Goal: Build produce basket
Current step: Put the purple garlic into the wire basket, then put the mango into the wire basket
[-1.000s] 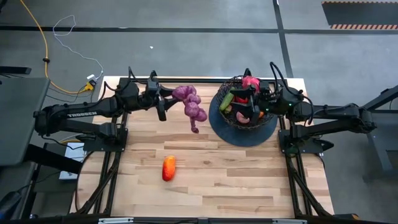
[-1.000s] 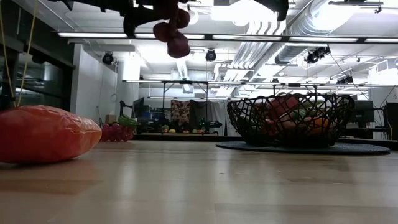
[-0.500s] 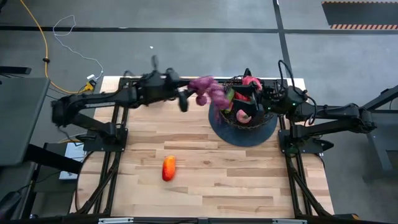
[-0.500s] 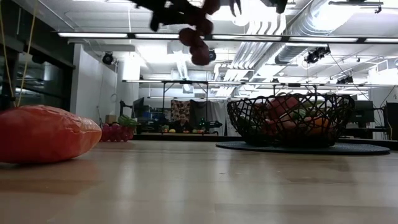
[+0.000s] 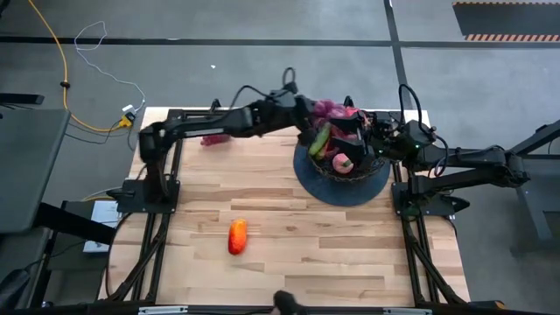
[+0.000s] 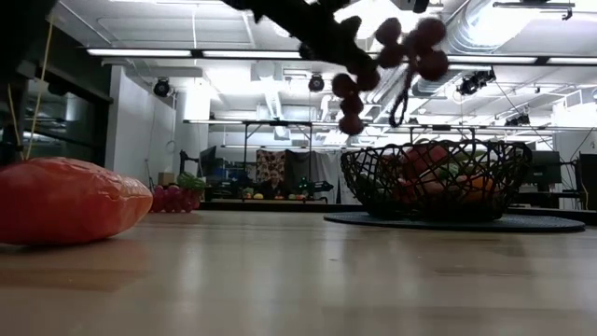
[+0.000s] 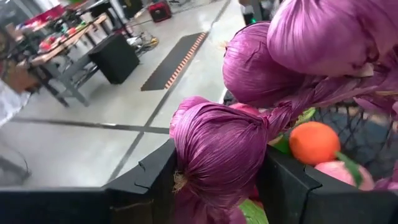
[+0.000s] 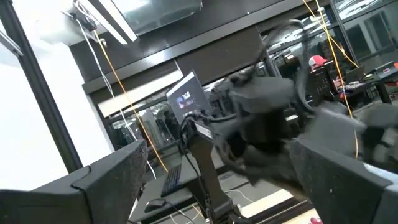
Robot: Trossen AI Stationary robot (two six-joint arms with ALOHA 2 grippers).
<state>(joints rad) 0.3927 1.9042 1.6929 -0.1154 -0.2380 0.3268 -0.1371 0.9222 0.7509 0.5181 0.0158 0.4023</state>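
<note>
My left arm reaches across the table's far side, and my left gripper (image 5: 308, 115) (image 7: 221, 186) is shut on a purple onion bunch (image 5: 330, 108) (image 6: 392, 56) held above the far left rim of the black wire basket (image 5: 343, 156) (image 6: 434, 177). The basket stands on its dark round disc (image 5: 341, 189) and holds pink, orange, red and green pieces. My right gripper (image 5: 367, 140) (image 8: 217, 180) is open over the basket's right side and touches nothing. An orange-red piece (image 5: 237, 236) (image 6: 65, 201) lies on the table's near left part. My left gripper pinches the onion bunch between its two fingers (image 7: 149, 180), with one purple bulb (image 7: 217, 155) sitting in the gap. The fingers come roughly level from the table's left. The bunch is lifted clear, and its other bulbs (image 7: 323, 37) trail past the fingers above the basket.
A second reddish bunch (image 5: 214, 138) (image 6: 173, 198) lies by the table's far left edge. Bare wood (image 5: 332, 254) spreads across the near half, around the orange-red piece. The two grippers are close together over the basket.
My left arm has swung fast toward the table's right, carrying the onion bunch, which stayed lifted, from the far middle of the table to above the basket. The bunch trails and swings as it goes. The second bunch, earlier under the arm, now shows.
</note>
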